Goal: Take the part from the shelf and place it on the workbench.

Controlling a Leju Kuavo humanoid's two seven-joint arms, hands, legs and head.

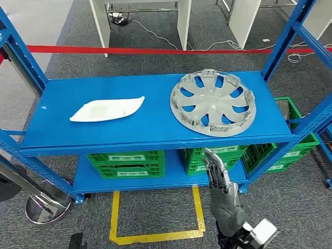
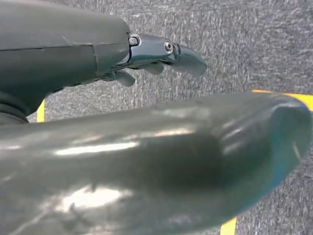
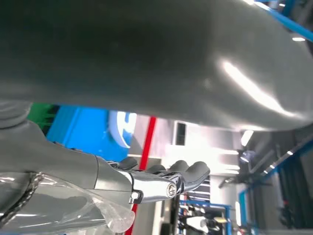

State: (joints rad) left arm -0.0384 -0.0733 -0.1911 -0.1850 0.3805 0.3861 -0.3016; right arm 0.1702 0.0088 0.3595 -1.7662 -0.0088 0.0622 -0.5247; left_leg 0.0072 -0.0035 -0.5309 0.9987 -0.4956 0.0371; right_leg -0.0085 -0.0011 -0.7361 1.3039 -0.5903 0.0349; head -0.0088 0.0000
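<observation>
On the top board of the blue shelf point(image 1: 156, 129) lie two parts. A flat white leaf-shaped part point(image 1: 106, 109) is on the left, and a round silver wheel cover point(image 1: 212, 101) is on the right, near the front edge. My right hand point(image 1: 221, 181) is raised in front of the shelf, just below the wheel cover, fingers straight and holding nothing. In the right wrist view its fingers point(image 3: 166, 183) stretch out toward the blue shelf point(image 3: 88, 132). My left hand point(image 2: 147, 54) hangs over the grey carpet with fingers extended and nothing in them.
Green crates point(image 1: 125, 163) fill the lower shelf board, and another crate point(image 1: 289, 145) stands at the right. Blue uprights frame both shelf ends. A yellow floor square point(image 1: 156, 237) marks the carpet in front. Red tape point(image 1: 137, 50) and white table legs lie behind. A round metal base point(image 1: 46, 207) stands at lower left.
</observation>
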